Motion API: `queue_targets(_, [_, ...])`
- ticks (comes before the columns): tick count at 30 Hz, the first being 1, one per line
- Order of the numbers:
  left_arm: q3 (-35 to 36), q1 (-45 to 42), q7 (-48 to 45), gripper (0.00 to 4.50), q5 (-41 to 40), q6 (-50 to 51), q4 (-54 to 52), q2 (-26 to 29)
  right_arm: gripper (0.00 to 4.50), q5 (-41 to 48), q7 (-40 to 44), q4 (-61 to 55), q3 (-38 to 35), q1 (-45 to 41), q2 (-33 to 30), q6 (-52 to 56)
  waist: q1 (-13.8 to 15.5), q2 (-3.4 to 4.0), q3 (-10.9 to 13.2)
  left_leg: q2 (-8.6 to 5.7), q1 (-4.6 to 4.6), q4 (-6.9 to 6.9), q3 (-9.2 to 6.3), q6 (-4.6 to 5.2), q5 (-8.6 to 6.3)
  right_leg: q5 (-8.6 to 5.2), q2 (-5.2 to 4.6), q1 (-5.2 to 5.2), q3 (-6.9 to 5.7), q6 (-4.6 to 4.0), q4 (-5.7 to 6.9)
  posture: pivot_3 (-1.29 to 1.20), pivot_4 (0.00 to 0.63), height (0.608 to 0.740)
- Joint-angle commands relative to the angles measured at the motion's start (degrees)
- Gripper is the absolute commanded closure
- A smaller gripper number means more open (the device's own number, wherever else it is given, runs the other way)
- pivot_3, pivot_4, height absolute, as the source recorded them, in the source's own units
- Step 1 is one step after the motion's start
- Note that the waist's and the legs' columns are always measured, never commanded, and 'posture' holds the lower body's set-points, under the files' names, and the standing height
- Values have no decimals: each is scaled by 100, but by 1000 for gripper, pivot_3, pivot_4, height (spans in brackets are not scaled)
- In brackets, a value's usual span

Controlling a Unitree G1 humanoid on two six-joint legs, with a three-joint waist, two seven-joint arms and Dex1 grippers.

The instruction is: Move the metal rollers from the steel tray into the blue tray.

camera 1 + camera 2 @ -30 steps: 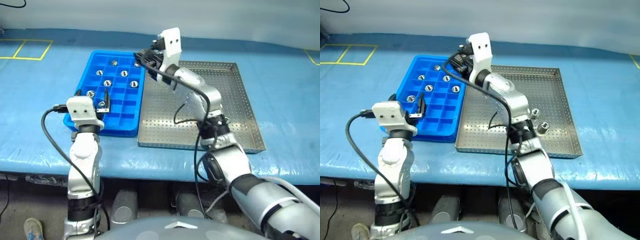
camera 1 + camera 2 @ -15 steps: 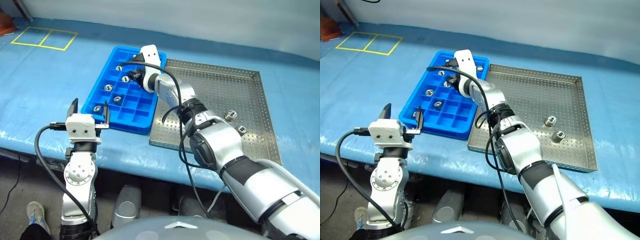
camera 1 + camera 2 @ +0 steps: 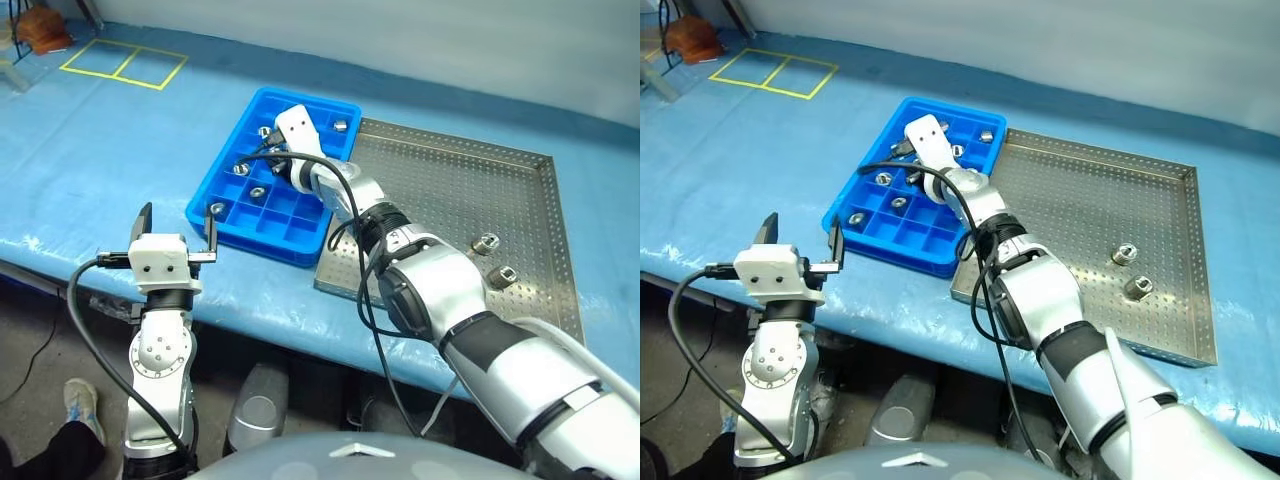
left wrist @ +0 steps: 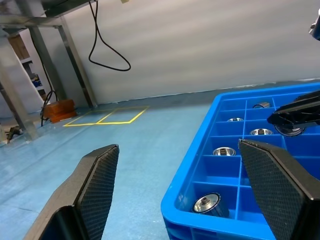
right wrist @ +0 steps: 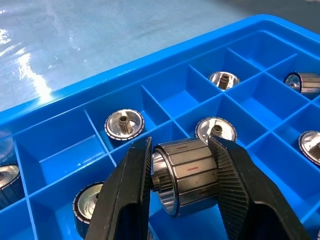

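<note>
Gripping a roller (image 5: 186, 175), right hand (image 5: 182, 200) overhangs blue tray (image 5: 165, 102).

Right hand (image 3: 272, 160) over blue tray (image 3: 228, 172)

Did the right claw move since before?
Yes. The right claw, shut on a roller, came down lower over the blue tray.

metal rollers (image 3: 1126, 254) on steel tray (image 3: 1080, 190), blue tray (image 3: 866, 196)
</note>
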Motion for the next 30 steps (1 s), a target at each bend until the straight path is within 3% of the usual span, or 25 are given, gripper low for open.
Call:
queue_targets(1, [15,-29,9,318,58,-82,-329,5,3083,-140,-41,-36,6,-108,-42,-159,64,0,0,0,0,1,1,0,0,0,0,0,0,1,0,519,150,740])
queue_targets(11, [-52,-68,-19,318,32,-107,-249,-14,3083,-674,-392,29,211,-49,-297,-194,341,0,0,1,-11,4,5,-4,-2,-5,-1,-11,0,5,-3,496,150,740])
queue_targets(30, [-134,-239,-72,318,-71,-93,-110,-21,3083,-691,61,22,154,188,-583,237,396,0,-2,2,-10,14,8,-5,-2,7,-1,-9,0,-10,0,472,150,740])
